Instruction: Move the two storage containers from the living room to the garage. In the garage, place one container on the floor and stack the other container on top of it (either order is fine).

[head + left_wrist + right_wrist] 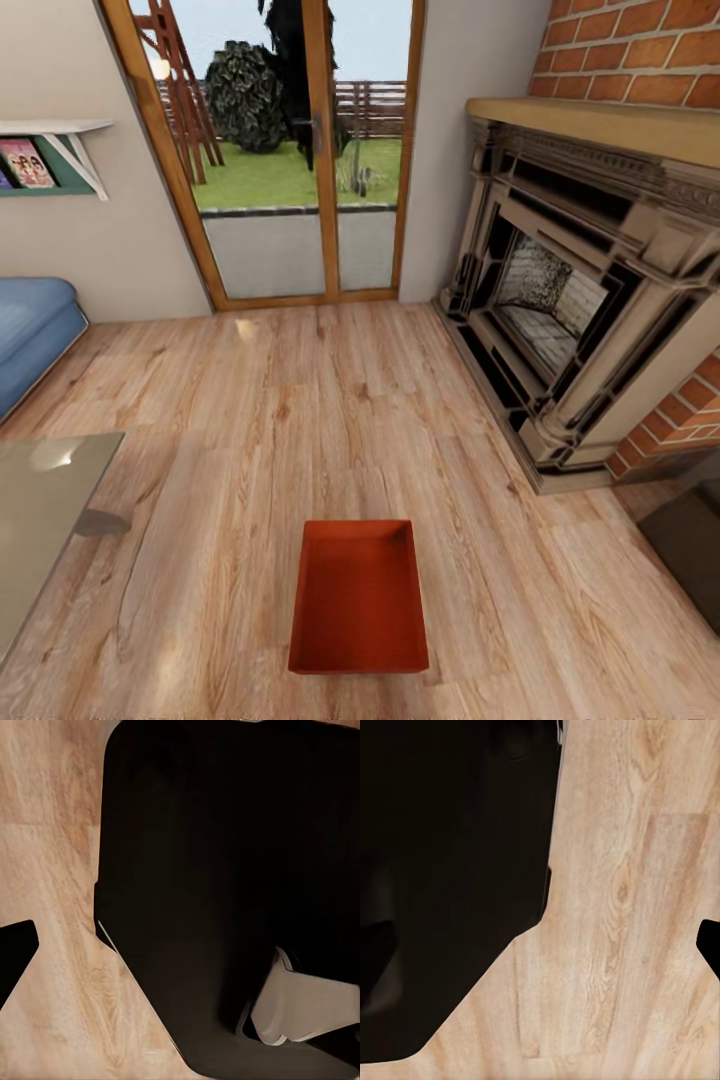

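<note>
A: Looking down from the head view: one orange-red storage container (pixel 359 596) sits flat on the light wood plank floor (pixel 300 400) of the living room, open side up, empty, low centre of the view. Second bin, can't place it.

B: What's around it?

A: Glass coffee table (pixel 45 510) to its left, well apart. Blue sofa (pixel 30 330) further back on that side. Stone fireplace (pixel 580 290) with brick surround on the right, also well apart from the bin. Glazed wooden door (pixel 300 150) straight ahead, lawn and fence outside. Wall shelf (pixel 50 150) with books up left.

B: Grippers?

A: Left wrist view: a big black robot body part (pixel 225 892) with a pale grey piece (pixel 307 1009) on it, over plank floor; a dark fingertip (pixel 13 952) pokes in at the edge. Right wrist view: the same sort of black bulk (pixel 450 870) over planks, a dark fingertip (pixel 711 945) at each side edge. Right hand is wide open; one tip on the left, so how far that hand is open, can't tell. Nothing seen held in either.

B: Contact with the bin?

A: None visible; it's alone on the planks.
</note>
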Available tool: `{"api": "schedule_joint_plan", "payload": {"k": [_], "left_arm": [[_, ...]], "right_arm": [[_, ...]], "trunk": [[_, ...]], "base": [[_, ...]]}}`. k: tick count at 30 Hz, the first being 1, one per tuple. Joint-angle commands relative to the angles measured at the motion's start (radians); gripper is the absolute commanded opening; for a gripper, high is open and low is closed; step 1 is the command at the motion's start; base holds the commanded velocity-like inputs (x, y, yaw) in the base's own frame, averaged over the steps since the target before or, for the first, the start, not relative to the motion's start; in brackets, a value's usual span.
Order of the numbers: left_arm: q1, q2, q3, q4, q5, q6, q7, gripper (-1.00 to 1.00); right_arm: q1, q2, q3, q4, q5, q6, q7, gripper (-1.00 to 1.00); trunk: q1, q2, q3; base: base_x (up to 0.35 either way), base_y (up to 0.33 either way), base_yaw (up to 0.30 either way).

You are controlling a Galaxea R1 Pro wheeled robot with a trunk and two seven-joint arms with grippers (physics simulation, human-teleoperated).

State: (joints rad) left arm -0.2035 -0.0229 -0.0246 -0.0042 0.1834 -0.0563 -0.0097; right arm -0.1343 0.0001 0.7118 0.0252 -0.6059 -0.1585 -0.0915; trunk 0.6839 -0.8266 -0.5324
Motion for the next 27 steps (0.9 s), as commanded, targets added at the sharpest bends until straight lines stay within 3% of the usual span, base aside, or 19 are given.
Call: {"api": "schedule_joint_plan", "payload": {"k": [1, 27], "left_arm": [[-0.001, 0.000, -0.003, 0.001, 0.008, -0.003, -0.001, 1.00], [-0.001, 0.000, -0.003, 0.001, 0.008, -0.003, -0.001, 1.00]], "right_arm": [[-0.001, 0.001, 0.008, 0.002, -0.006, -0.004, -0.001, 1.00], [-0.001, 0.000, 0.008, 0.002, -0.007, -0.004, -0.001, 1.00]], "trunk": [[0.000, -0.001, -0.002], [0.000, -0.001, -0.044]], "base": [[0.000, 0.000, 0.000], [0.000, 0.000, 0.000]]}}
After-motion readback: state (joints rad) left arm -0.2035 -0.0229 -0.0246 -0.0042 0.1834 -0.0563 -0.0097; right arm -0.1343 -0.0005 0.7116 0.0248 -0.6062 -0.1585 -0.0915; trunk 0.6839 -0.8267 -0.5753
